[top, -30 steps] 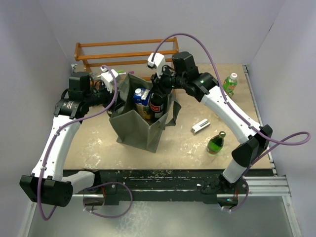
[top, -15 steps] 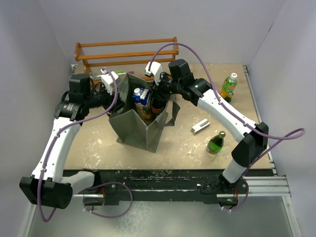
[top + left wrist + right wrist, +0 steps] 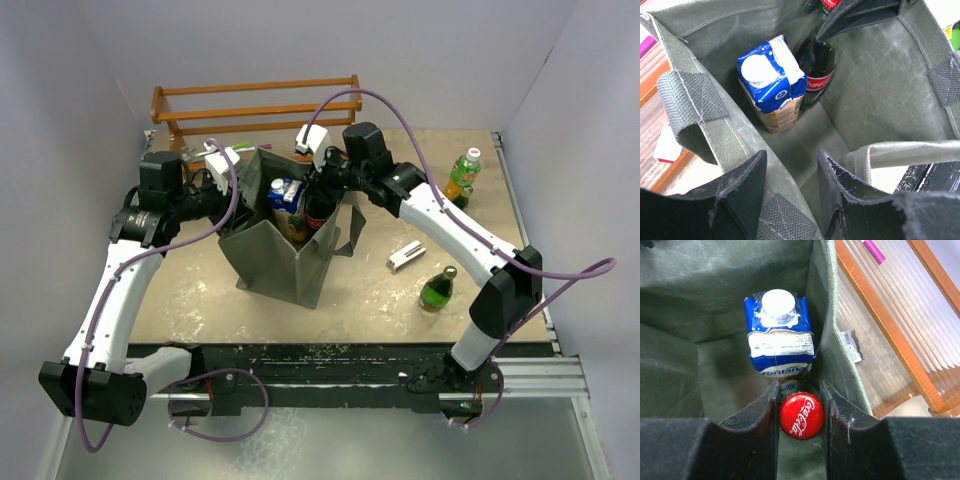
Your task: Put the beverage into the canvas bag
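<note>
Cola bottle [image 3: 816, 75] upright, low inside canvas bag [image 3: 275, 262], touching blue carton [image 3: 780, 335]. Right fingers [image 3: 757, 415] clamped on its red cap at a slant from the side and above, long axis vertical. Left fingers [image 3: 745, 187] straddle bag rim; whether gripping, cannot tell. Next, likely: release, lift straight up.

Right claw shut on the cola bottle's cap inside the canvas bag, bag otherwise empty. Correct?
Not empty: a blue-and-white carton stands in the canvas bag beside the cola bottle, as the right wrist view shows. The right claw grip on the cap is correct.
</note>
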You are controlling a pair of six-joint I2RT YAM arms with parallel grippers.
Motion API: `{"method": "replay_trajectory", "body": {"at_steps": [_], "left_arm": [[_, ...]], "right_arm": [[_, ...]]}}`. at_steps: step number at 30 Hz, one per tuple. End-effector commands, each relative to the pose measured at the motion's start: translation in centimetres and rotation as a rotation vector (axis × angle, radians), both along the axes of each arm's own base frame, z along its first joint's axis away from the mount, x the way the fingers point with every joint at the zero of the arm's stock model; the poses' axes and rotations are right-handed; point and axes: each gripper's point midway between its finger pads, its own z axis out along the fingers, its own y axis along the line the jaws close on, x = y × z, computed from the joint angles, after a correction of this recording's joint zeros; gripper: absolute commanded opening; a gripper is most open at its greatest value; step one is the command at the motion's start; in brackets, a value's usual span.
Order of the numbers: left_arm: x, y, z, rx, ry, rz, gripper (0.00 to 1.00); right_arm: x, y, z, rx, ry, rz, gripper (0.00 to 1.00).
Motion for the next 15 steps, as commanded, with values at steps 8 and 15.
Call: {"method": "replay_trajectory", "body": {"at_steps": [8,15], "left_arm": [[-0.3,-0.3,1.6,-0.014,-0.064,-0.029,0.51],[-0.3,-0.3,1.9,-0.017,-0.068,-0.028,0.51]], "right_arm": [[1.0,-1.6,7.0,0.060,-0.172,-0.035,0.46],[0.4,-2.0,9.1,0.083,-0.190,-0.040,0.64]]}}
